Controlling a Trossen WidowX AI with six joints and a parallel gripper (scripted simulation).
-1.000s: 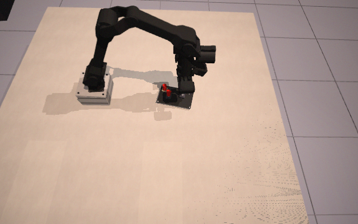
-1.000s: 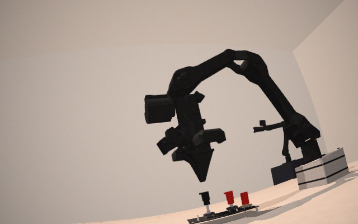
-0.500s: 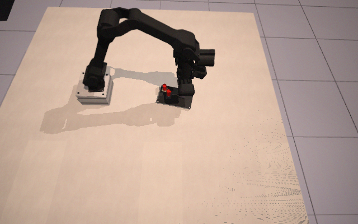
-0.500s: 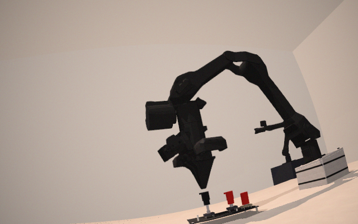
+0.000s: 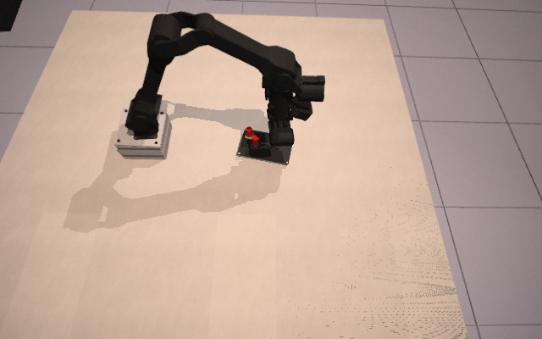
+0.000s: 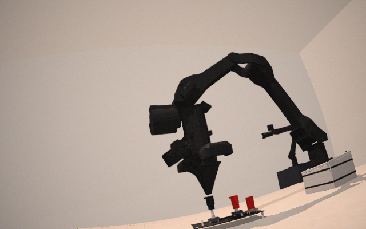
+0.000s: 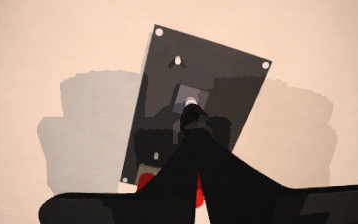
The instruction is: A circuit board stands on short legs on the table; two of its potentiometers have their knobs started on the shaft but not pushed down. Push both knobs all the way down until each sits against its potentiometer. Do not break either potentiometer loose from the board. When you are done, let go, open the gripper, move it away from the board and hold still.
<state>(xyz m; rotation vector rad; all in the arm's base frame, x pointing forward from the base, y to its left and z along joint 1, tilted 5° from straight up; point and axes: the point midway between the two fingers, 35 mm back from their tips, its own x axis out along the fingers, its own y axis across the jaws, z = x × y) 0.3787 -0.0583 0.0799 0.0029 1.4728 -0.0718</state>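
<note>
The circuit board point(image 5: 282, 156) point(image 7: 220, 67) stands on short legs on the table. My gripper point(image 6: 208, 193) point(image 7: 196, 140) points down, shut and empty, with its tips just above the black knob point(image 6: 210, 202) point(image 7: 193, 117). A long piece of pale shaft point(image 6: 212, 213) shows between that knob and its potentiometer. A red knob with a pointer tab point(image 5: 255, 141) point(image 6: 234, 202) stands beside it, with a short piece of pale shaft showing below. The plain red knob point(image 5: 249, 131) point(image 6: 250, 202) point(image 7: 146, 183) sits low on its tan potentiometer. In the top view the arm hides the black knob.
The arm's pale base box point(image 5: 141, 148) point(image 6: 318, 181) stands on the table point(image 5: 182, 263) beyond the red-knob end of the board. A small pale post point(image 7: 178, 60) stands up from the board near its other end.
</note>
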